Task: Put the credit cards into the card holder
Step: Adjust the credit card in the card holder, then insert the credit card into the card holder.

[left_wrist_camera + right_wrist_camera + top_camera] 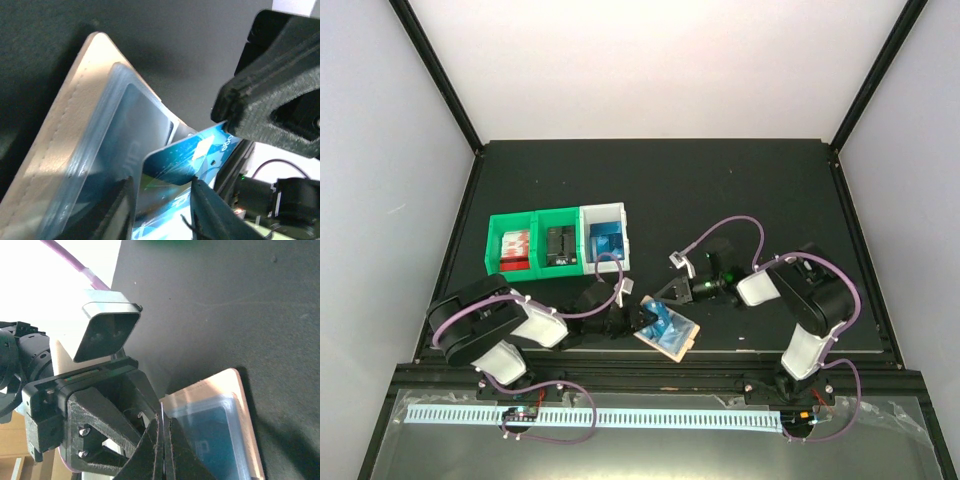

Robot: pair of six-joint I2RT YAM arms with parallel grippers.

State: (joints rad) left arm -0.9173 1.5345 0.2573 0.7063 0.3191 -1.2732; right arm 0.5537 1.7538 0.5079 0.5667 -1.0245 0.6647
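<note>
The tan card holder [672, 345] lies open at the table's near edge, between the two arms. A blue credit card [132, 125] sits inside its clear sleeve [215, 440]. A second credit card [192, 155] hangs tilted just above the holder. My right gripper [225, 127] is shut on its far corner, and the card's thin edge [162, 415] shows between my right gripper's [162, 450] fingers. My left gripper [162, 200] has its fingers apart, with that card's lower edge between their tips; I cannot tell whether they touch it. Seen from above, the left gripper [645, 318] and right gripper [665, 298] meet over the holder.
Two green bins [535, 242] and a white bin [604, 238] stand in a row behind the left arm. The white bin holds more blue cards and the leftmost green bin holds something red. The table's front edge [650, 352] runs just below the holder.
</note>
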